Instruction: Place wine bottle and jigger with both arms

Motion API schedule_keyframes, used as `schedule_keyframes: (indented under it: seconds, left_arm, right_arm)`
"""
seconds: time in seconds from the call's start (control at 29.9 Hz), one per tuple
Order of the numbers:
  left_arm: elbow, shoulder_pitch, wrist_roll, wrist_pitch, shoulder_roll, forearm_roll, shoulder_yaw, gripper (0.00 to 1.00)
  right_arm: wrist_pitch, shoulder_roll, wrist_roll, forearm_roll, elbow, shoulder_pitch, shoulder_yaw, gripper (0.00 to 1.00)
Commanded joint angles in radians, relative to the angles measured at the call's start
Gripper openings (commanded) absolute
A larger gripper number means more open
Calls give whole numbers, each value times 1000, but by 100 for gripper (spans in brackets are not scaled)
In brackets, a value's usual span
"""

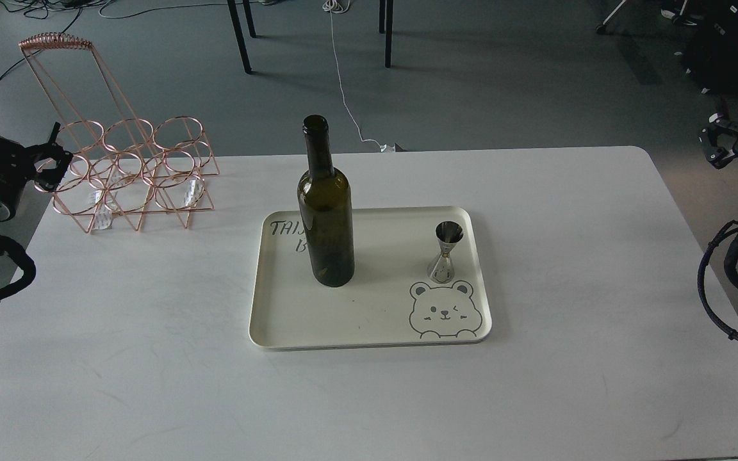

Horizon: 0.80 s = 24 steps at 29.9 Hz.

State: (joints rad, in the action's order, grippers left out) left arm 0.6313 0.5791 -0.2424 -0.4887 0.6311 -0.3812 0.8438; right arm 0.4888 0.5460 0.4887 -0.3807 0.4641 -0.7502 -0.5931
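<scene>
Bottle: the bottle (pixel 325 211) stands upright on the left half of the tray (pixel 369 336), partly covering the lettering printed there; nothing holds it.
Jigger: the jigger (pixel 446 251) stands upright on the right half of the tray, just above the printed bear (pixel 442 310), well apart from the bottle.
Tray: cream, rounded corners, lying flat near the middle of the white worktop (pixel 151 358).
Rack: a copper wire rack (pixel 132 166) sits at the far left of the worktop, with clear, glass-like things in its lower part.
Left gripper: the left gripper (pixel 49 168) hangs off the worktop's left edge beside the rack; its fingers look spread with nothing between them, though it is dark and small.
Right gripper: the right gripper (pixel 721 142) is beyond the right edge of the worktop, well away from the jigger; whether its fingers are wide or narrow I cannot tell.
Progress: both things rest on the tray and both arms are clear of them. This fits either a finished placing onto the tray or a start with nothing yet picked up; the view alone does not settle which.
Left to do: if the rack or bare worktop is the goal, both grasps and both placings remain.
</scene>
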Motion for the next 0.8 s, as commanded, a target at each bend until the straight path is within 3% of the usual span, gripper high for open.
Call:
schedule_keyframes:
  seconds: [0.0,0.4,0.64,0.77]
  left_arm:
    - [1,1,-1,0,-7,1,-2,98]
    - [-1,5,6,0,-8,2,-5,98]
    - [-4,4,5,0,-7,25,-6,98]
    - [-2,11,-3,0,-1,131,-6,98]
  right_arm:
    - [0,0,0,5,-13,8,13,99]
    - [0,18,0,13,27,5,16,99]
    - [-15,118,0,103,204,8,18,99]
    - [-38,224,0,311,347,25,18,99]
